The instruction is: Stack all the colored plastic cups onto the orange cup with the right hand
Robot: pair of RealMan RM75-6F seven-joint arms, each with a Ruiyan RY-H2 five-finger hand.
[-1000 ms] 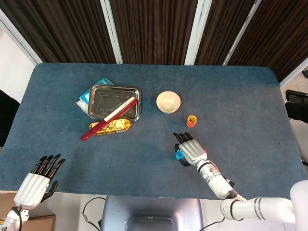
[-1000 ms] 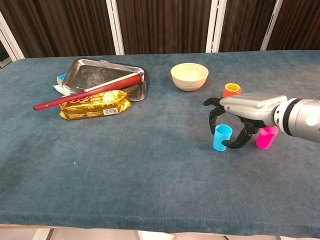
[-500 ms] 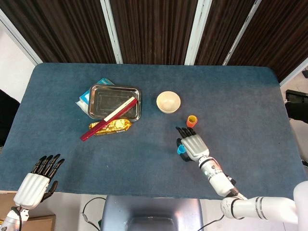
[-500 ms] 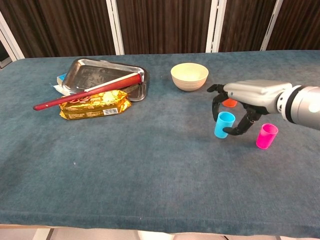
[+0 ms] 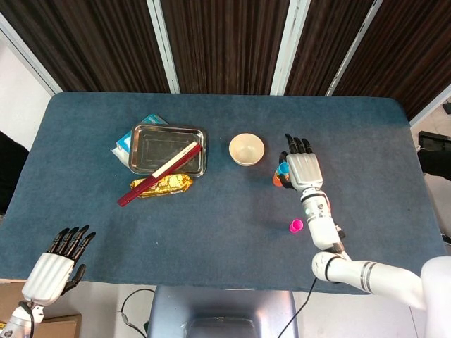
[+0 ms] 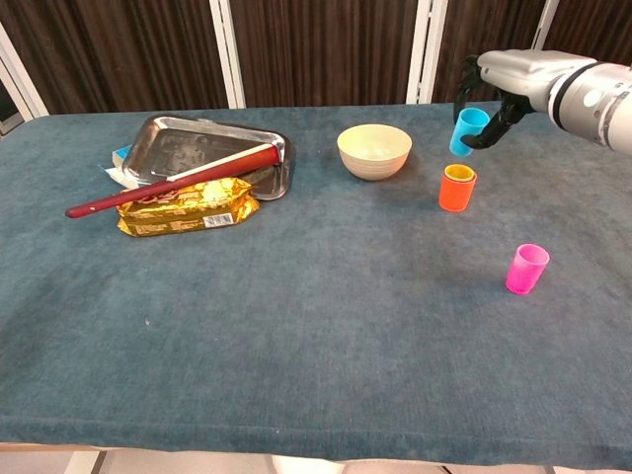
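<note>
Since half a second ago the right hand [image 6: 499, 84] has risen and travelled away from the near part of the table [image 6: 296, 326], carrying the blue cup [image 6: 467, 130] with it. The cup, which a second ago stood on the cloth next to the pink cup [image 6: 526, 269], now hangs in the air above and slightly behind the orange cup [image 6: 456, 188], tilted, pinched between the thumb and the curled fingers [image 6: 464, 91]. In the head view the right hand [image 5: 301, 169] covers only a little of the blue cup [image 5: 282, 168] and part of the orange cup [image 5: 277, 179]. The pink cup [image 5: 296, 226] has stayed where it was, nearer the robot than the orange cup and well apart from it.

The orange cup stands upright with a yellow cup [image 6: 458, 173] nested inside it, only the rim showing. That makes four cups: one orange, one yellow, one blue, one pink.

The left hand [image 5: 56, 266] rests at the table's near left corner, far from the orange cup, fingers extended and close together, holding nothing; it has not moved.

Left of the orange cup sit one cream bowl [image 6: 374, 150], one metal tray [image 6: 212, 148] with one red stick [image 6: 168, 180] lying across its rim, one gold snack packet [image 6: 188, 205] in front of the tray, and a blue-and-white packet [image 5: 127, 139] partly under it.
</note>
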